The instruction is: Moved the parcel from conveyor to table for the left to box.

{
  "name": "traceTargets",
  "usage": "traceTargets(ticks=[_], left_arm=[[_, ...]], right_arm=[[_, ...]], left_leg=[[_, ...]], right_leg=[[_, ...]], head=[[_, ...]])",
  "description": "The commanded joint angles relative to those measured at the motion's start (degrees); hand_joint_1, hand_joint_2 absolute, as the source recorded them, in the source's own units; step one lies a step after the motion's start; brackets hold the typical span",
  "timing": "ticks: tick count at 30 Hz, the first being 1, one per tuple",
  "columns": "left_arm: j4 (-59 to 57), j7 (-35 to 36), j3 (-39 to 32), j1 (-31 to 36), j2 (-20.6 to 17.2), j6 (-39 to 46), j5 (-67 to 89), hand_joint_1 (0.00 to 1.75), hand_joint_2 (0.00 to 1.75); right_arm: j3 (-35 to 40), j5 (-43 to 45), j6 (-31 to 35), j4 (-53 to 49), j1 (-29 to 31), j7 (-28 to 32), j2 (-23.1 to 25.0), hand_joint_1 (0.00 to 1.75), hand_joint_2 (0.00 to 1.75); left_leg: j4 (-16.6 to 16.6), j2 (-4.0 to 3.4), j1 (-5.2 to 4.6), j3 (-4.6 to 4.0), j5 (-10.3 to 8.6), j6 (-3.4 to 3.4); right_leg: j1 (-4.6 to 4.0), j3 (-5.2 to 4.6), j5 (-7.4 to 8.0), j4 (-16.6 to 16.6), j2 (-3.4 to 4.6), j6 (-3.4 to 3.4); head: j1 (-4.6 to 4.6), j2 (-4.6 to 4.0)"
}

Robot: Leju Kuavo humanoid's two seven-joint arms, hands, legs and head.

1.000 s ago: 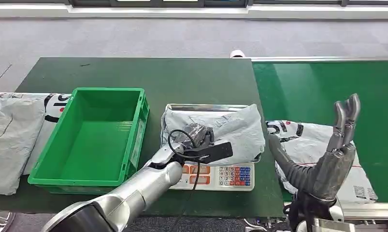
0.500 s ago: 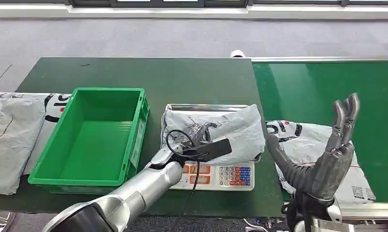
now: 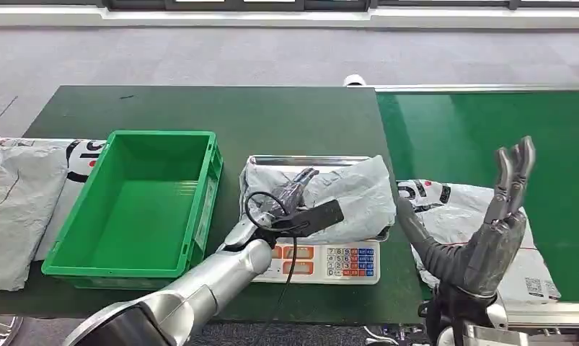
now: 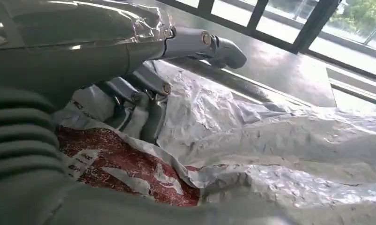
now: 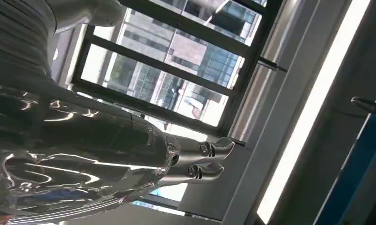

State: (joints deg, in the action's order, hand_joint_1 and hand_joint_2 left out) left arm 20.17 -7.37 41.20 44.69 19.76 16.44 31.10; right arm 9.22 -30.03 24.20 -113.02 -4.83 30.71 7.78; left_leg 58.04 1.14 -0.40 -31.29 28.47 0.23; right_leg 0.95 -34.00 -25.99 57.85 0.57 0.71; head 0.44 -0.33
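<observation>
The left hand point(image 3: 286, 198) lies on the crumpled grey plastic parcel point(image 3: 347, 194) sitting on the steel-topped scale point(image 3: 329, 261), index finger stretched out above the wrap, other fingers still bent, nothing gripped. At the right, the right hand point(image 3: 506, 191) is raised, fingers straight and empty, above a second white mailer bag point(image 3: 459, 209) on the green conveyor belt point(image 3: 488, 130). The green plastic crate point(image 3: 146, 205) sits just left of the scale.

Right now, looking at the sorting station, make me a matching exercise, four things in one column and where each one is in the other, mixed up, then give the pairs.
Things
1. green crate
2. parcel under the left hand
3. right hand
4. parcel with the barcode label

Places
A. on the conveyor belt
B. raised in the air, holding nothing
C. on the table, beside the scale
D. on the scale's tray

Pairs: 1-C, 2-D, 3-B, 4-A
</observation>
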Motion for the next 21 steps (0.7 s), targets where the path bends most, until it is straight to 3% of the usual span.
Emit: traceTargets(ticks=[1, 7, 11, 16, 18, 19, 21], left_arm=[[-1.91, -0.02, 1.54, 1.29, 0.24, 0.03, -0.11, 0.00, 0.00], [-0.98, -2.18, 1.15, 1.73, 0.24, 4.75, -1.67, 0.00, 0.00], [2.43, -10.23, -2.52, 2.12, 0.24, 12.08, -5.33, 0.00, 0.00], [3.82, -13.06, -3.50, 2.56, 0.24, 13.25, -6.78, 0.00, 0.00], [2.66, -10.00, 1.13, 3.15, 0.24, 9.64, -4.11, 0.00, 0.00], [4.58, -13.30, 1.93, 2.45, 0.24, 15.59, -4.44, 0.00, 0.00], [5.64, -12.87, 5.01, 2.98, 0.24, 19.37, -6.27, 0.00, 0.00]], right_arm=[[2.04, 0.24, 0.21, 3.10, 1.53, -0.04, -1.87, 0.00, 1.75], [2.29, 0.06, 0.46, 3.28, 1.87, -0.25, -1.76, 0.00, 1.75], [2.89, -0.39, 1.21, 3.21, 1.89, -0.72, -1.60, 0.00, 1.75], [3.37, -0.13, 2.39, 3.00, 0.94, -0.60, -2.32, 0.00, 1.75], [3.31, 0.46, 2.53, 2.53, 0.21, -0.19, -2.99, 0.00, 1.75], [3.31, 0.58, 2.43, 2.20, -0.12, 0.01, -3.15, 0.00, 1.75], [3.61, 0.52, 2.66, 2.70, 0.61, -0.36, -3.34, 0.00, 1.75]], left_leg=[[-0.07, -0.15, 0.06, 0.06, -0.01, -0.07], [-0.17, -0.21, 0.09, 0.12, -0.03, -0.10], [-0.04, -0.16, 0.08, 0.00, -0.01, -0.09], [-0.10, -0.21, 0.12, 0.06, -0.01, -0.11], [-0.03, -0.09, 0.05, 0.01, 0.00, -0.05], [-0.07, -0.07, 0.08, 0.04, -0.02, -0.07], [-0.08, -0.06, 0.08, 0.03, -0.03, -0.08]], right_leg=[[-0.07, 0.06, 0.05, -0.11, 0.04, -0.04], [-0.10, 0.11, 0.10, -0.22, 0.04, -0.07], [-0.09, 0.00, 0.06, -0.09, 0.03, -0.06], [-0.13, 0.07, 0.09, -0.19, 0.04, -0.07], [-0.05, 0.01, 0.03, -0.06, 0.01, -0.04], [-0.09, 0.07, 0.05, -0.13, -0.05, -0.05], [-0.09, 0.07, 0.06, -0.15, -0.07, -0.05]], head=[[0.00, 0.00], [0.00, 0.00], [0.00, 0.00], [0.00, 0.00], [0.00, 0.00], [0.00, 0.02], [0.00, 0.00]])
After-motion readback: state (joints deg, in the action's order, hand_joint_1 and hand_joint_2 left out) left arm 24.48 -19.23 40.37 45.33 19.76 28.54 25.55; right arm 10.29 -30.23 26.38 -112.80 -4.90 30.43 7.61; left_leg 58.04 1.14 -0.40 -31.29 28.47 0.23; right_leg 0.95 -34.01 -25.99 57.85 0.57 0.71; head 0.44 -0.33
